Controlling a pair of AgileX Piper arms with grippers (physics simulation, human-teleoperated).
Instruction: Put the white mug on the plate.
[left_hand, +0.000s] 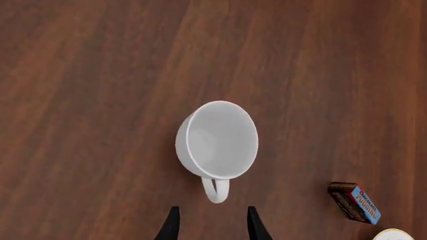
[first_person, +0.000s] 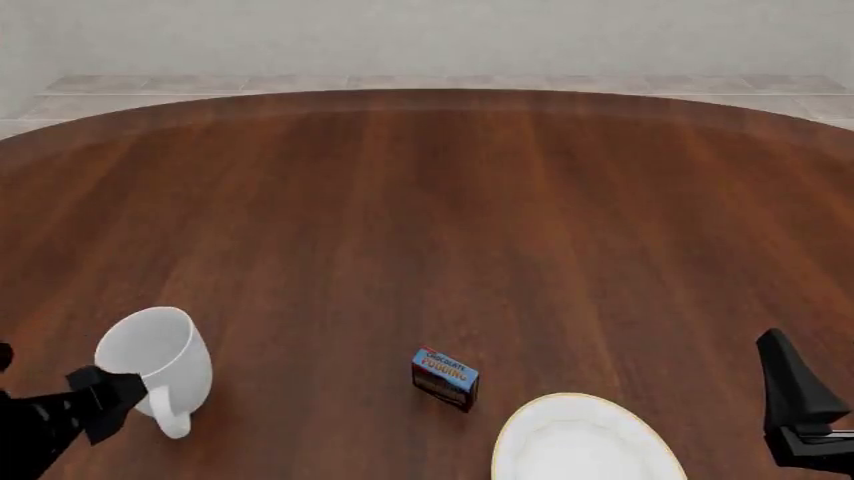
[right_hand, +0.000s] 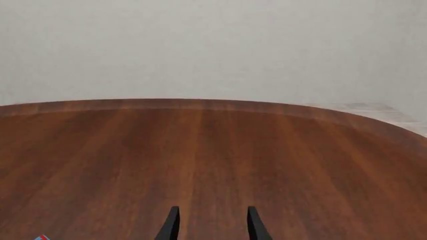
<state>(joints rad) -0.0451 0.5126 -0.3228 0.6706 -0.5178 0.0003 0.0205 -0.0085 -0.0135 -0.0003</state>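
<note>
Left gripper (left_hand: 211, 224) lined up on the white mug (left_hand: 217, 141), fingers apart and empty.

The mug stood upright just ahead of it, loop handle pointing back into the open gap. The plate (first_person: 582, 442) lay well off toward the right gripper (right_hand: 211, 224), also parted and empty, with a small box (first_person: 445, 377) between, on the brown wooden table (first_person: 441, 200).

A round dark wooden table (first_person: 441, 200) stands on pale tiled floor (first_person: 400, 82) before a plain light wall (first_person: 427, 35).
</note>
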